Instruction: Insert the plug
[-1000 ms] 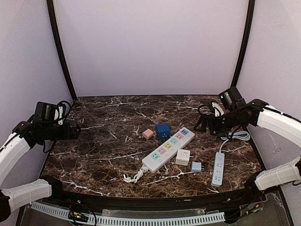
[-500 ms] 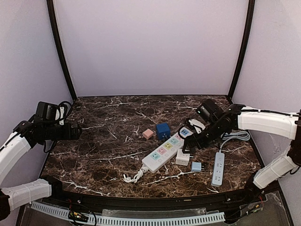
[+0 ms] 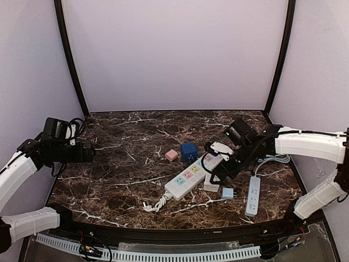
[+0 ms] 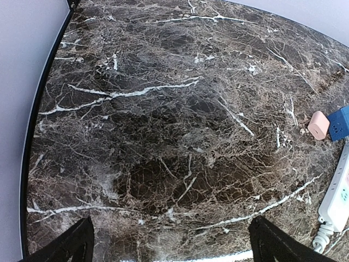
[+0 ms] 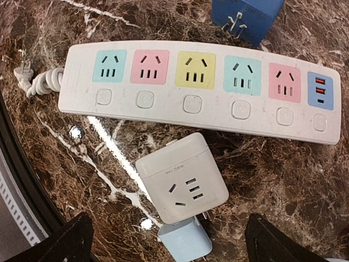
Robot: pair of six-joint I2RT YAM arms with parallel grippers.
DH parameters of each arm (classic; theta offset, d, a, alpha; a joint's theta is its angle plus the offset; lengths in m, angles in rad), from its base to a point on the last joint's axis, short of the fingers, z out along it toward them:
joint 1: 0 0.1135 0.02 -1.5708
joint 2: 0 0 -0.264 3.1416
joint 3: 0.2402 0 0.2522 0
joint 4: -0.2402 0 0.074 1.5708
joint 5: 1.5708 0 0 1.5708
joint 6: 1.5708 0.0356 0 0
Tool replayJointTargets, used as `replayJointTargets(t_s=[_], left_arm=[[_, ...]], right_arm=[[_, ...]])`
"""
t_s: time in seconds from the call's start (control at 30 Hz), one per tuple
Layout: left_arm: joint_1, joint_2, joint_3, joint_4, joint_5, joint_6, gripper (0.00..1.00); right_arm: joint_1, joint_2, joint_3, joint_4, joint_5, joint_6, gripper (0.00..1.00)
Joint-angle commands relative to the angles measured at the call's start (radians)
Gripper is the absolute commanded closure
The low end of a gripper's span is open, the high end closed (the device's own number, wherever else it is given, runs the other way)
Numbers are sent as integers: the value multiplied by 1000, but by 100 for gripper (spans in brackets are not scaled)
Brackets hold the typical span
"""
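The right gripper (image 3: 217, 173) hangs low over the middle of the dark marble table (image 3: 120, 180) with its jaws spread wide and nothing between them. In the right wrist view its two dark fingertips (image 5: 65, 243) frame the white cube adapter (image 5: 181, 185). This adapter lies on the marble with its socket face up, just beside the long edge of the multicoloured power strip (image 5: 196, 90) and plugged into nothing. The strip lies flat, showing five sockets in teal, pink, yellow, teal and pink, a blue USB panel at one end and a round button under each. Its white cord (image 5: 38, 82) is bundled at the other end. A light blue plug (image 5: 185, 240) sits against the adapter's near edge, with one metal prong showing. Beyond the strip's far side, close to the USB end, a blue cube plug (image 5: 248, 16) rests with its prongs toward the strip, and a small pink plug (image 3: 172, 155) lies just beside it. A slim white power strip (image 3: 253, 195) lies apart toward the right arm's base. The left gripper (image 3: 87, 153) is held well away over bare marble at the left edge, its jaws also wide apart and empty.
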Motion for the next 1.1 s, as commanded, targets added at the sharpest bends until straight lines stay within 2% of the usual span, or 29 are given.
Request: replayJointTargets(t_s=[0.0,0.37,0.77,0.93,1.07], left_arm=[[-6,3,14,-20,11,3,0],[-6,27,16,-18,22,3,0],[-6,17,13,-18,13,0,0],[-6,25,15,-18,17,1,0],[-7,27,15,-18,20,1,0]], right_arm=[[14,-19,-31,33,44,-154,3],[15,25,-27,49,63,-298,3],[15,17,-25,-66,143,-361,2],[14,4,-82,-143,194,-436,2],[14,-69,-141,-125,151,-464,2]])
